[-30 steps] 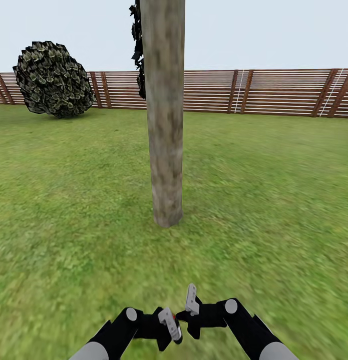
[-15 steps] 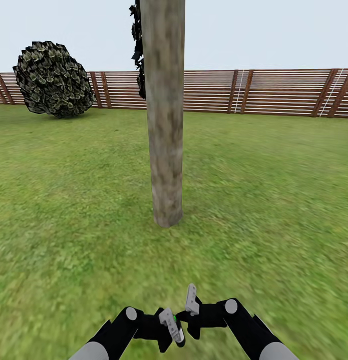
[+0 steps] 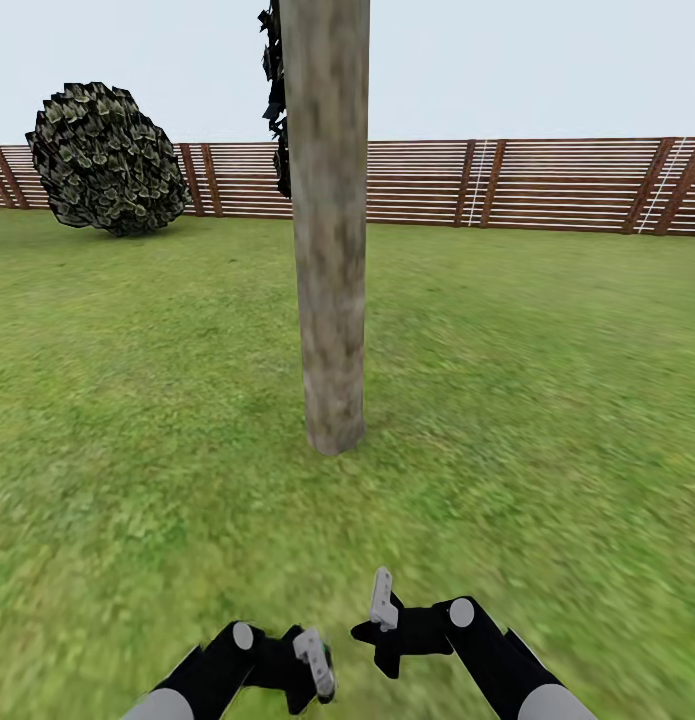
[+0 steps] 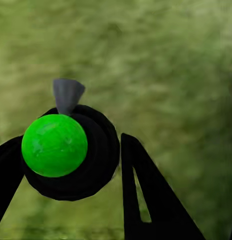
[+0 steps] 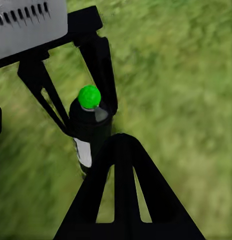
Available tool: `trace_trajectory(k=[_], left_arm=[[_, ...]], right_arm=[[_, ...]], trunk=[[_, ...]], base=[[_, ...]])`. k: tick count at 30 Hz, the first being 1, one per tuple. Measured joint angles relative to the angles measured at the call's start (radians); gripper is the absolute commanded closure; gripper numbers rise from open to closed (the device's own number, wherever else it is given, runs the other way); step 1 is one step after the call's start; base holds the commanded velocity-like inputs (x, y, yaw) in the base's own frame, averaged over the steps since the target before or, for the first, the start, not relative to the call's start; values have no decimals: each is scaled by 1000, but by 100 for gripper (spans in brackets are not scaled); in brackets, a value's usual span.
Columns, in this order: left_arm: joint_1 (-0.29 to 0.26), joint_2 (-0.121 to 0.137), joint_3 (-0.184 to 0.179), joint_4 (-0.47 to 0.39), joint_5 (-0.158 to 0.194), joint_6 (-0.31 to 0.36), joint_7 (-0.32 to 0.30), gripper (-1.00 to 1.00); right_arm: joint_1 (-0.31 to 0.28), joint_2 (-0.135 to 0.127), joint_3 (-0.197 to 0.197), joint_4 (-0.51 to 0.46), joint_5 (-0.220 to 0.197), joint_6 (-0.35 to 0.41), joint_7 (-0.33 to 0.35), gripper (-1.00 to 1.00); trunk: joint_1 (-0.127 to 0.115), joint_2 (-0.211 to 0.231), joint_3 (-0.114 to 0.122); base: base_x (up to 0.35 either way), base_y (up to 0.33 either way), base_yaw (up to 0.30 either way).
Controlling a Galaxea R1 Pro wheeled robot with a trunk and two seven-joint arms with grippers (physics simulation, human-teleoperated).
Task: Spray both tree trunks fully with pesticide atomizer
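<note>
One tree's thick, pale mottled tree trunk point(image 3: 330, 250) rises from the garden lawn straight ahead, with dark leaf clumps point(image 3: 275, 100) on its left side. My left gripper point(image 3: 315, 672) is low in the head view, well short of the trunk. It is shut on the pesticide atomizer point(image 5: 89, 127), a black bottle with a white label. The atomizer point(image 4: 70, 150) has a bright green cap and a grey nozzle, and the left gripper point(image 4: 73, 140) has a finger on each side of it. My right gripper point(image 3: 382, 600) is beside it, shut and holding nothing. The floor is in view.
Green grass point(image 3: 547, 380) spreads all around the trunk. A round dark bush point(image 3: 107, 160) stands at the far left. A brown slatted fence point(image 3: 547, 185) closes off the back.
My left gripper has moved left and lower in the head view, taking the atomizer with it. The cap went from reddish to green. The right arm and the camera stayed still.
</note>
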Motion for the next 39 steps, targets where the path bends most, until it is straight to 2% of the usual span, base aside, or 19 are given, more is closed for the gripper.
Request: trace_trajectory(k=[3, 4, 9, 14, 17, 18, 19, 20, 22, 24, 26, 27, 29, 30, 31, 32, 33, 36, 39], left_arm=[[0, 46, 2, 2, -37, 4, 4, 100], [0, 60, 2, 2, -39, 4, 4, 100], [0, 116, 12, 2, -37, 5, 8, 100], [11, 132, 43, 2, -23, 2, 75, 100], [36, 133, 71, 1, 2, 0, 162, 100], [40, 131, 91, 1, 25, 0, 193, 100], [43, 126, 129, 0, 68, 0, 232, 100], [44, 124, 142, 1, 83, 0, 245, 100], [46, 115, 194, 0, 154, 3, 295, 100], [46, 99, 215, 0, 232, 33, 352, 100], [42, 84, 218, -4, 288, 124, 405, 100], [40, 83, 219, -6, 300, 147, 416, 100], [32, 77, 220, -13, 353, 245, 456, 100], [28, 76, 220, -13, 370, 265, 463, 100], [3, 74, 221, -15, 431, 335, 486, 100], [-6, 74, 221, -14, 447, 354, 491, 100], [-33, 74, 221, -14, 485, 406, 504, 100], [-75, 74, 220, -15, 522, 479, 524, 100], [-100, 73, 220, -17, 537, 516, 539, 100]], right_arm=[[0, 0, 0, 0, 0, 0, 0, 100], [0, 0, 0, 0, 0, 0, 0, -100], [0, -2, -1, 2, 1, -1, -1, -100], [2, -12, -6, 16, 1, -4, -40, -100], [6, -50, -9, 101, -6, -10, -198, -100], [6, -63, -10, 144, -11, -18, -262, -100], [7, -74, -13, 204, -30, -42, -358, -100], [7, -78, -15, 225, -43, -55, -392, -100], [8, -92, -49, 312, -136, -147, -530, -100], [11, -119, -112, 405, -282, -294, -625, -100], [22, -158, -140, 468, -390, -417, -650, -100], [27, -171, -140, 479, -413, -441, -653, -100], [54, -212, -150, 514, -553, -535, -660, -100], [64, -217, -149, 518, -592, -555, -660, -100], [100, -230, -156, 527, -735, -624, -660, -100], [110, -232, -149, 529, -766, -643, -659, -100], [125, -235, -151, 531, -835, -678, -657, -100], [137, -235, -146, 534, -883, -709, -657, -100], [141, -235, -145, 538, -901, -721, -658, -100]], trunk=[[0, 0, 0], [0, 0, 0], [0, 0, 0], [0, 0, 0], [0, 0, 0], [0, 0, 0], [0, 0, 0], [0, 0, 0], [0, 0, 0], [0, 0, 0], [0, 0, 0], [0, 0, 0], [0, 0, 0], [0, 0, 0], [0, 0, 0], [0, 0, 0], [0, 0, 0], [0, 0, 0], [0, 0, 0]], base=[[0, 0, 0], [0, 0, 0], [0, 0, 0], [0, 0, 0], [0, 0, 0], [0, 0, 0], [0, 0, 0], [0, 0, 0], [0, 0, 0], [0, 0, 0], [0, 0, 0], [0, 0, 0], [0, 0, 0], [0, 0, 0], [0, 0, 0], [0, 0, 0], [0, 0, 0], [0, 0, 0], [0, 0, 0]])
